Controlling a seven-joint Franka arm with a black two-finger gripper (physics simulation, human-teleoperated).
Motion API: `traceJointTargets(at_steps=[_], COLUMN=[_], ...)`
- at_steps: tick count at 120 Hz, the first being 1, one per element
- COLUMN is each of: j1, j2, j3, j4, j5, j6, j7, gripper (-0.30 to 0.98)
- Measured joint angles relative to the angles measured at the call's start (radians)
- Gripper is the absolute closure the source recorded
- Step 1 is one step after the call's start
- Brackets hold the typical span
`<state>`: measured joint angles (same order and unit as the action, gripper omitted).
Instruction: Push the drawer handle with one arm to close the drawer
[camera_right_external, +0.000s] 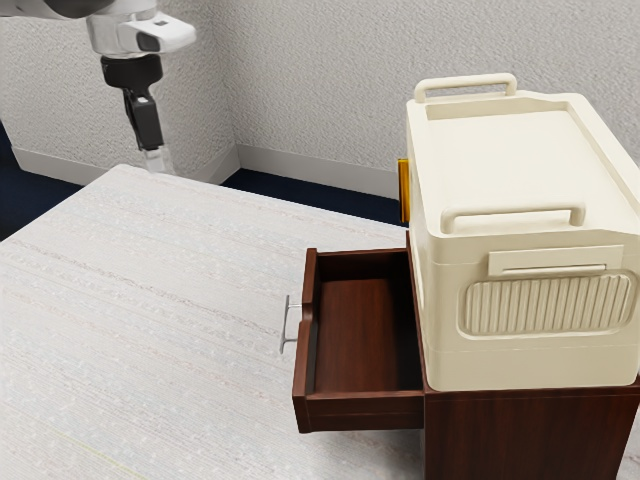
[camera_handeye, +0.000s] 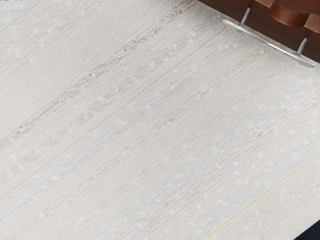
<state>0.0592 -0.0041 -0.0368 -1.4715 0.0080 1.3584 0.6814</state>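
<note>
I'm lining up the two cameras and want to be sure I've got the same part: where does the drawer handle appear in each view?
Exterior view: just left of the picture's middle, the silver drawer handle stands out from the open drawer's front, on the side away from the cream case.
Wrist view: the drawer handle runs alongside the brown wood, joined by two posts, above the pale table.
Shared landmark: the drawer's front.
</note>
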Motion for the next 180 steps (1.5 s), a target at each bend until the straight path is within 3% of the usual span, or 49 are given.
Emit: traceJointTargets(at_steps=[18,25,33,45,64,70,78,93,111,129,151,180], j1=[0.008,0.021,0.1,0.038,0.066,0.075,0.106,0.135,0.139,0.152,0.15,0.122], j2=[-0.001,-0.032,-0.107,-0.186,-0.17,-0.196,-0.197,-0.154,-0.15,-0.136,-0.034,0.029], j3=[-0.001,-0.009,-0.114,-0.238,-0.251,-0.255,-0.257,-0.26,-0.259,-0.259,-0.266,-0.278], j4=[0.008,0.13,0.183,-0.028,-0.179,-0.256,-0.331,-0.419,-0.486,-0.545,-0.548,-0.542], j5=[-0.014,-0.022,-0.042,-0.05,-0.055,-0.047,-0.041,-0.004,0.013,0.014,0.009,0.011], j6=[-0.002,-0.023,-0.043,-0.071,-0.128,-0.129,-0.124,-0.035,0.064,0.203,0.384,0.509], j7=[0.033,0.043,0.048,0.021,-0.003,-0.007,-0.012,0.008,0.04,0.064,0.071,0.078], gripper=[0.0,0.0,0.0,0.0,0.01,0.06,0.23,0.51,0.67,0.74,0.77,0.78])
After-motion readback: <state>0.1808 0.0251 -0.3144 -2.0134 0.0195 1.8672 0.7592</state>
